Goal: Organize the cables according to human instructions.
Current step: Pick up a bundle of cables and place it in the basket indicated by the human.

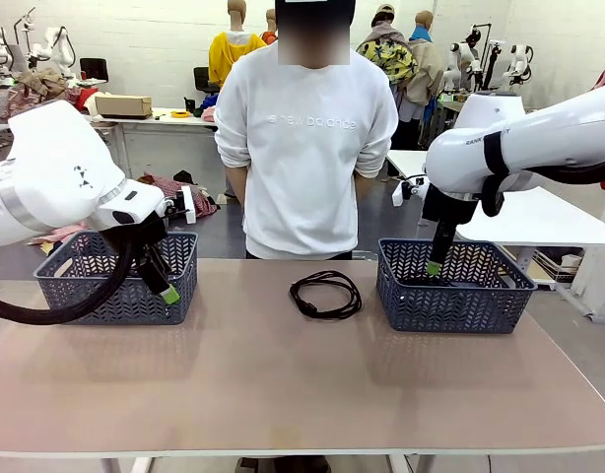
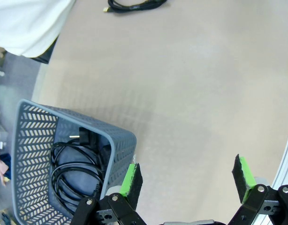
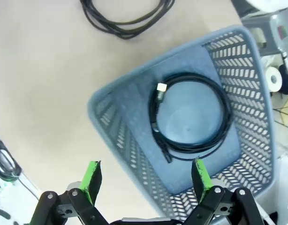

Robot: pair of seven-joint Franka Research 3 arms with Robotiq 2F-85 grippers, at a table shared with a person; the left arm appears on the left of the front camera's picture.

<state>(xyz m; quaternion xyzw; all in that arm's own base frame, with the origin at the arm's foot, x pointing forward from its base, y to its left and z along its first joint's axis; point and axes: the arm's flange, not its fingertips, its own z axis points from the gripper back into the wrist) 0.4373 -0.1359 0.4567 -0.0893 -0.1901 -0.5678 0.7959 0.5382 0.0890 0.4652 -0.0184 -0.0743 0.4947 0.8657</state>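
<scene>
- The table (image 1: 283,384) is seen in the front view from the robot's side, level and fairly near, facing the person (image 1: 307,138) opposite.
- The left basket (image 2: 64,173) is looked down on closely in the left wrist view.
- The right basket (image 3: 191,136) is viewed from directly above in the right wrist view.
- The coiled cable (image 1: 325,294) on the tabletop is shared by all three views.

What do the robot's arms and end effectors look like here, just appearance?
Both arms are glossy white with rounded shells; the left arm trails a thick black hose, the right arm wears a black band. Each black, two-fingered end effector, left and right, carries bright green fingertip pads.
</scene>
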